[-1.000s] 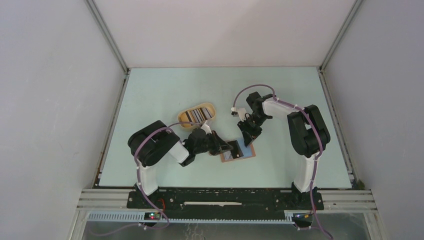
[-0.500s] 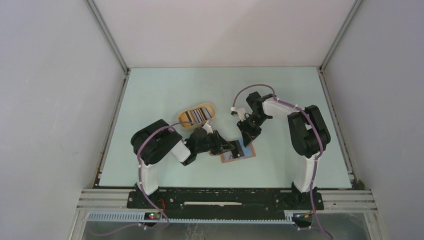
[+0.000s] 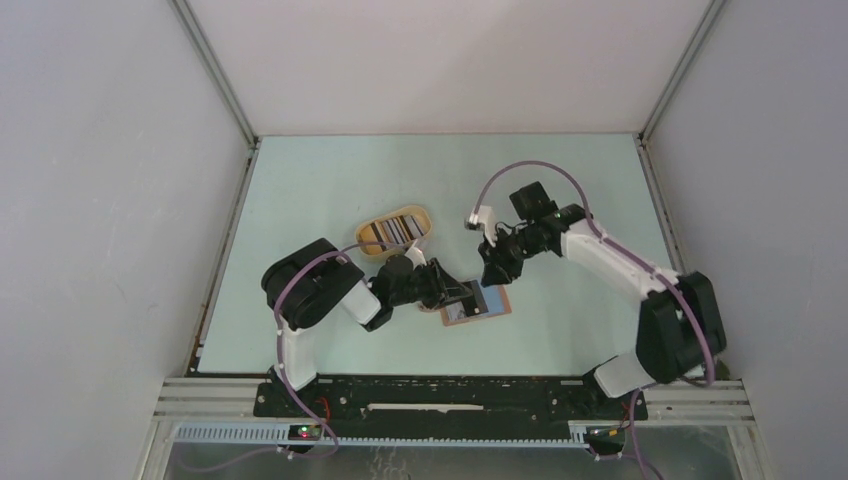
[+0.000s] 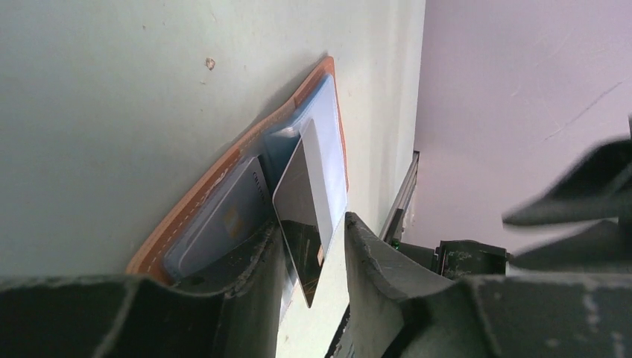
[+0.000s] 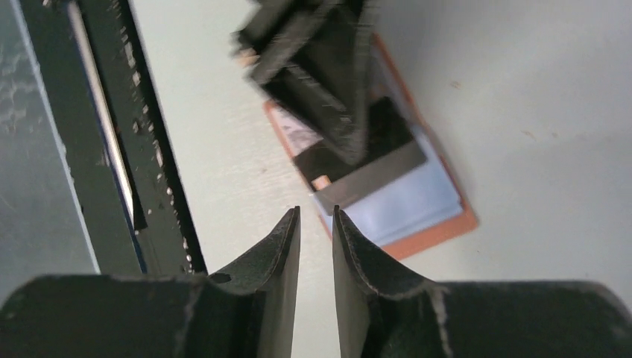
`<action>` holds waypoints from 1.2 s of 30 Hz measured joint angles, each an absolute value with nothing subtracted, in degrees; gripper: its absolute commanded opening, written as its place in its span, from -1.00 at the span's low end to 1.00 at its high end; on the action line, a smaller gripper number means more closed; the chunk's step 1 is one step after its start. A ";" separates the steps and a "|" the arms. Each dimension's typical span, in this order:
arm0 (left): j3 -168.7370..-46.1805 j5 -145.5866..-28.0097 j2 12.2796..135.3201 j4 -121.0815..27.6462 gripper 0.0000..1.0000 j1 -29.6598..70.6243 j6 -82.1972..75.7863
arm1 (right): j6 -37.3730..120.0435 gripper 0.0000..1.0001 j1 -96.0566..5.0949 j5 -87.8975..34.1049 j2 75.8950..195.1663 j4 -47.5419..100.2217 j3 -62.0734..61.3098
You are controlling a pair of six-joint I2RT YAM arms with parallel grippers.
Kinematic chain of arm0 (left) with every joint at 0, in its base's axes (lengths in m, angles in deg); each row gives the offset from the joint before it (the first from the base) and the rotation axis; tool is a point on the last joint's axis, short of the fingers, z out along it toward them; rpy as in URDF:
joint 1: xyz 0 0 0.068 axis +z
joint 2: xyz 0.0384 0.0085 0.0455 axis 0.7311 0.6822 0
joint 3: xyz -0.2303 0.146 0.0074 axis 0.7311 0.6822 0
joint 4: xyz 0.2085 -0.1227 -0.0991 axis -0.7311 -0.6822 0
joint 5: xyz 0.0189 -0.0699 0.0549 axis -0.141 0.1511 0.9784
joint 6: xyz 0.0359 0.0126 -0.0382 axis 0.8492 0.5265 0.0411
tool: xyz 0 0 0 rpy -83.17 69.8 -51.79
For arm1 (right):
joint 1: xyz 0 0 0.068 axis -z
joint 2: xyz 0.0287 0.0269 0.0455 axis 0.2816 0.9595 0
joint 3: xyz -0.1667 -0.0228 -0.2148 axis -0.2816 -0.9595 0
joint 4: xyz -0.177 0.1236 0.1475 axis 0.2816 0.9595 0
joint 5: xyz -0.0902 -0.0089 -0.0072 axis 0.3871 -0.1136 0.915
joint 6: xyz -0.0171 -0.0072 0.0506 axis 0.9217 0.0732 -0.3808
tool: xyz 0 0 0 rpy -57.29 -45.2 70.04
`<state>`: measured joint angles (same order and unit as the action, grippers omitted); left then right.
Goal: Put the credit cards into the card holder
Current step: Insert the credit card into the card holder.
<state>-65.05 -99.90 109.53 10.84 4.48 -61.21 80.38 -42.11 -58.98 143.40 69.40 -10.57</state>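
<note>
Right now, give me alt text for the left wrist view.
A dark card stands on edge between the parted fingers of the left gripper, its far end reaching the open card holder, which lies on the table with a light-blue card inside.

Overhead, wrist close-ups: card holder (image 3: 476,303) shared

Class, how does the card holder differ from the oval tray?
The card holder is flat, rectangular and reddish-brown; the tray is oval, tan and rimmed. The card holder lies open on the near side; the tray sits farther back, to its left. Both hold cards.
</note>
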 measured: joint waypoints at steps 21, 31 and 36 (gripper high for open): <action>-65.05 -101.26 110.49 12.76 -0.15 5.16 -61.14 | 115.59 -0.79 -68.65 -39.96 136.84 40.18 -32.73; -65.05 -101.26 110.49 12.85 -0.14 5.16 -61.14 | 117.88 -0.79 -70.64 -30.98 141.56 34.91 -33.01; -65.05 -101.26 110.49 12.91 -0.13 5.16 -61.12 | 119.48 -0.79 -70.94 -28.60 142.13 34.43 -34.02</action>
